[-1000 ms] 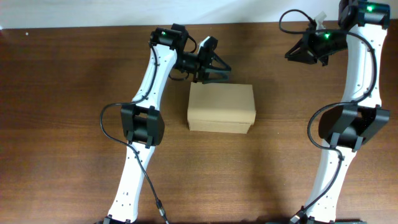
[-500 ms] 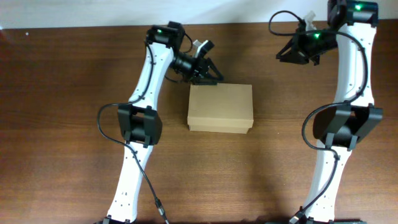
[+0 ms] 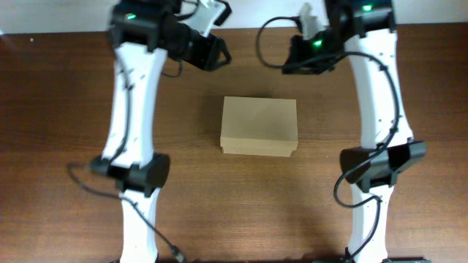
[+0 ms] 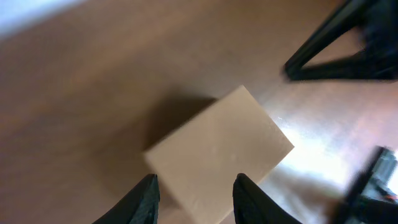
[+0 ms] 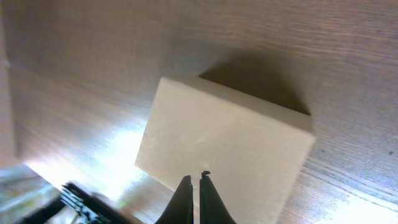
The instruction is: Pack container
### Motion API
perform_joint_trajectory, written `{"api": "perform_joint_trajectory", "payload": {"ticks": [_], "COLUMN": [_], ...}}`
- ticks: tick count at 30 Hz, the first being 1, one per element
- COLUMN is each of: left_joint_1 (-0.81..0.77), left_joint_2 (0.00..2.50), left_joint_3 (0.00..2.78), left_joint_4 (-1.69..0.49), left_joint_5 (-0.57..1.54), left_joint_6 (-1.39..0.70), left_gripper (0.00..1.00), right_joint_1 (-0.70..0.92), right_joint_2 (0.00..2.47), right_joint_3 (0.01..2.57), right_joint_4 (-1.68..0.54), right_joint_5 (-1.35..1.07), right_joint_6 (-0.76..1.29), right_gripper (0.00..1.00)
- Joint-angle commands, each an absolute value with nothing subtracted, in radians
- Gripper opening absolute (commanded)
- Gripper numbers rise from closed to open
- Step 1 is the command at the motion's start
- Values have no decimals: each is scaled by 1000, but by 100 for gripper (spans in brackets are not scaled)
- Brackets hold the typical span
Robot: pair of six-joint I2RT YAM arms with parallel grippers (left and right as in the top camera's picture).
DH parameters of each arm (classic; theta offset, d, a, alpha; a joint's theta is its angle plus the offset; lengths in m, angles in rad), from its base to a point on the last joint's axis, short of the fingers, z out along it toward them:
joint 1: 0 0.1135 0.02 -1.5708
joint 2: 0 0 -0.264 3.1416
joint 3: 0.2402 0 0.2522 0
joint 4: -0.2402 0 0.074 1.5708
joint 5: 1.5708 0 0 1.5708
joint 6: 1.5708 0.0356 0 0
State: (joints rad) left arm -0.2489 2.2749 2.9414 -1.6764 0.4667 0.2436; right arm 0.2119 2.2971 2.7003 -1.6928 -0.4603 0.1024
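The container (image 3: 259, 128), a plain tan cardboard box with its lid down, lies in the middle of the wooden table. My left gripper (image 3: 213, 51) hangs high behind its back left corner. In the left wrist view the box (image 4: 221, 152) lies far below the gripper (image 4: 198, 190), whose fingers (image 4: 147, 198) stand apart with nothing between them. My right gripper (image 3: 294, 60) hovers high behind the box's back right corner. In the right wrist view the box (image 5: 227, 146) is well beneath that gripper (image 5: 193, 190), whose fingers (image 5: 183, 199) are pressed together and empty.
The brown table (image 3: 58, 131) ends at a white wall strip (image 3: 44, 14) along the back. Both white arms rise from bases at the front edge, left (image 3: 139, 219) and right (image 3: 369, 212). The right arm's dark wrist (image 4: 348, 43) shows blurred in the left wrist view.
Both arms have lifted high. The left gripper left the box's back edge and went up and left. The right gripper swung left towards the box and shut its jaws. The box has not moved.
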Motion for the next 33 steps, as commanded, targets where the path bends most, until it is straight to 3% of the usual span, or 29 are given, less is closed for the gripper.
{"api": "perform_joint_trajectory", "payload": {"ticks": [1, 9, 15, 24, 33], "left_joint_1": [-245, -238, -231, -231, -231], "left_joint_2": [2148, 1915, 1742, 1556, 1442], "left_joint_3": [2955, 2955, 2955, 2955, 2925], "left_joint_4": [-1676, -1686, -1684, -1687, -1687], "left_joint_5": [257, -43, -164, -181, -148], "left_joint_6": [266, 258, 255, 209, 191], "left_gripper": [40, 40, 40, 40, 40], "right_joint_1": [296, 447, 474, 473, 473], "right_joint_2": [2281, 2272, 2261, 2261, 2262], "right_joint_3": [2685, 2601, 2464, 2243, 1994], "right_joint_4": [-1699, -1699, -1699, -1694, -1542], "right_joint_5": [-345, -154, -68, -9, -7], "right_joint_6": [112, 113, 112, 112, 112], "right_gripper": [4, 4, 4, 4, 4]}}
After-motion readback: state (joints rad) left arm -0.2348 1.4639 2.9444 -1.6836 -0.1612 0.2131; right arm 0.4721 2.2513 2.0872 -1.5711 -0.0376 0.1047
